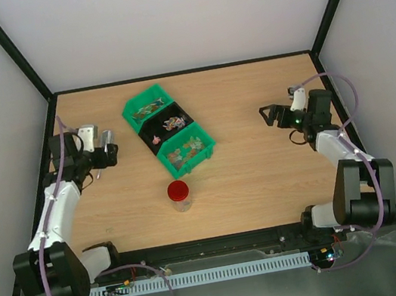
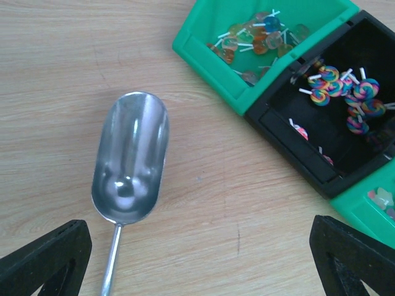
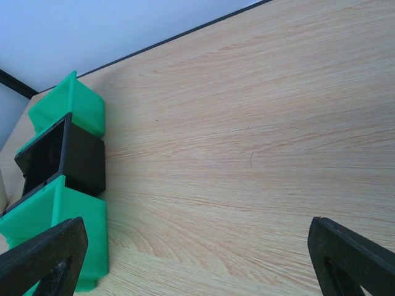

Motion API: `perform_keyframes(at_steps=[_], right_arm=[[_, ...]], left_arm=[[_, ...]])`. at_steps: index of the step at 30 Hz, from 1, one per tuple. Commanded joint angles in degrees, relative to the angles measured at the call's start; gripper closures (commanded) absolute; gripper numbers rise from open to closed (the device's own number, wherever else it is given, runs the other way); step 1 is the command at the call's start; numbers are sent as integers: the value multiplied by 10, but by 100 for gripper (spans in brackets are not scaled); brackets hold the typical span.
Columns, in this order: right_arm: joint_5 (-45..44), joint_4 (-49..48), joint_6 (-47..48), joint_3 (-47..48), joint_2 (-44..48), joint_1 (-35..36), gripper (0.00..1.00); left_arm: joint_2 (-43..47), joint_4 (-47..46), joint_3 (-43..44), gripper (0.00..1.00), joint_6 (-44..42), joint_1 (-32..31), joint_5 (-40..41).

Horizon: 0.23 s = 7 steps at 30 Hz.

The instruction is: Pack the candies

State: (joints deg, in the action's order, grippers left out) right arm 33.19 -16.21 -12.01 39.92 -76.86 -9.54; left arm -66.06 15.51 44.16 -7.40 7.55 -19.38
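The candies lie in three bins set in a diagonal row: a far green bin [image 1: 147,109], a black bin [image 1: 171,126] and a near green bin [image 1: 187,150]. In the left wrist view I see flat lollipops [image 2: 256,37] in the green bin and swirl lollipops [image 2: 345,92] in the black bin. A silver metal scoop [image 2: 129,160] lies empty on the table, left of the bins. My left gripper [image 2: 197,259] is open over the scoop's handle end, fingers wide apart. My right gripper [image 1: 268,116] is open and empty, right of the bins, and also shows in the right wrist view [image 3: 197,259].
A clear jar with a red lid [image 1: 179,195] stands upright on the wooden table [image 1: 257,176], in front of the bins. Black frame rails and white walls bound the table on three sides.
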Motion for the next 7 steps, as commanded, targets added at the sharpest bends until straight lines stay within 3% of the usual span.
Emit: perform_keyframes(at_steps=[1, 7], right_arm=[[8, -19, 2, -12, 18, -3, 1], [11, -21, 5, -15, 19, -3, 1]], left_arm=[[6, -33, -1, 0, 15, -7, 41], [14, -50, -6, 1, 30, -7, 68]])
